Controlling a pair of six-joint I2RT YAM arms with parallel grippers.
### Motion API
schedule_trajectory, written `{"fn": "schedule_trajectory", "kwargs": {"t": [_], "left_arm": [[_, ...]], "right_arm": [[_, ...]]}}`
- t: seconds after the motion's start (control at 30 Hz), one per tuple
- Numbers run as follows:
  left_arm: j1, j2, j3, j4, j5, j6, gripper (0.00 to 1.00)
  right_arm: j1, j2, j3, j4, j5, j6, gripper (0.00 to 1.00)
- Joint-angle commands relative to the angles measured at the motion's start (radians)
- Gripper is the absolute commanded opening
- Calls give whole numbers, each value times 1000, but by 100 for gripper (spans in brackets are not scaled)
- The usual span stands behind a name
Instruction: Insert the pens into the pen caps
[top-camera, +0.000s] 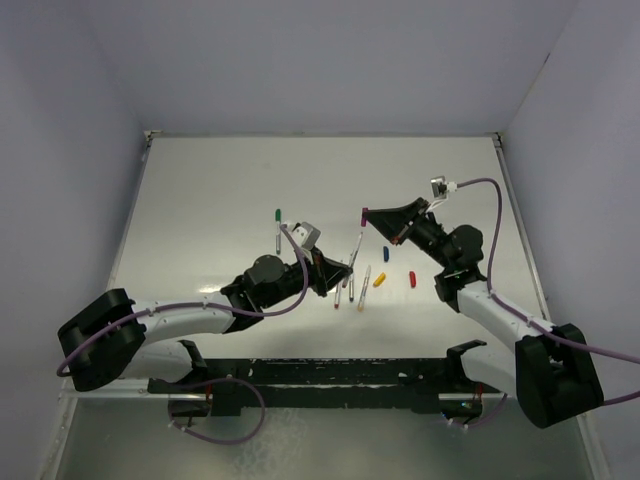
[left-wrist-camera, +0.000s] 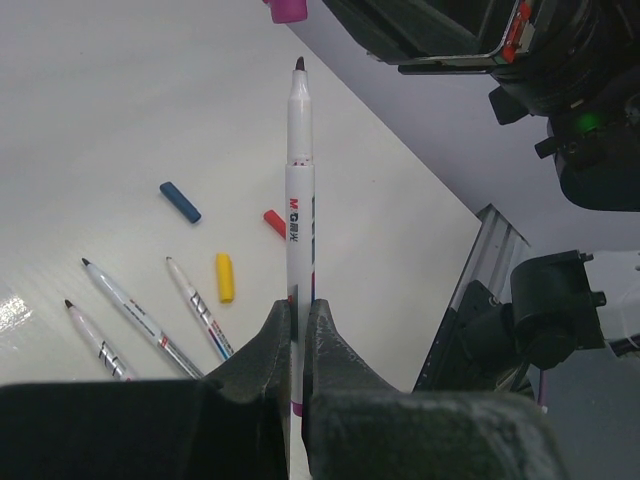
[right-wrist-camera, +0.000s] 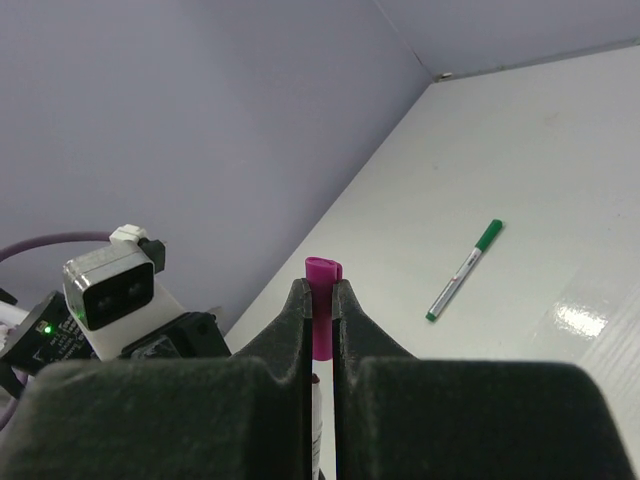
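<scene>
My left gripper (top-camera: 345, 272) (left-wrist-camera: 298, 305) is shut on a white pen (left-wrist-camera: 299, 180), which points up and away with its dark tip bare. My right gripper (top-camera: 368, 215) (right-wrist-camera: 320, 285) is shut on the magenta cap (right-wrist-camera: 322, 295). The cap hangs just above the pen tip, a small gap apart, and shows at the top edge of the left wrist view (left-wrist-camera: 288, 10). Three more pens (top-camera: 351, 289) (left-wrist-camera: 130, 315) lie on the table under the grippers. The blue cap (top-camera: 386, 254) (left-wrist-camera: 180, 201), red cap (top-camera: 411, 277) (left-wrist-camera: 273, 222) and yellow cap (top-camera: 379, 280) (left-wrist-camera: 225, 277) lie loose beside them.
A pen with the green cap on it (top-camera: 278, 228) (right-wrist-camera: 465, 270) lies apart at the back left. The white table (top-camera: 220, 190) is walled in by purple-grey panels. A metal rail (left-wrist-camera: 490, 250) runs along the table's right edge.
</scene>
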Motion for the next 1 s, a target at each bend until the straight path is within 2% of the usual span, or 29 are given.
{"fn": "schedule_trajectory", "kwargs": {"t": [0.0,0.97], "left_arm": [[7,-11,38,77,-13,5,0],[25,21,53,90,19,-15,0]], "right_arm": [[3,-2,0,83,-30,18,0],[13,38,-28,186,-12,76,0]]}}
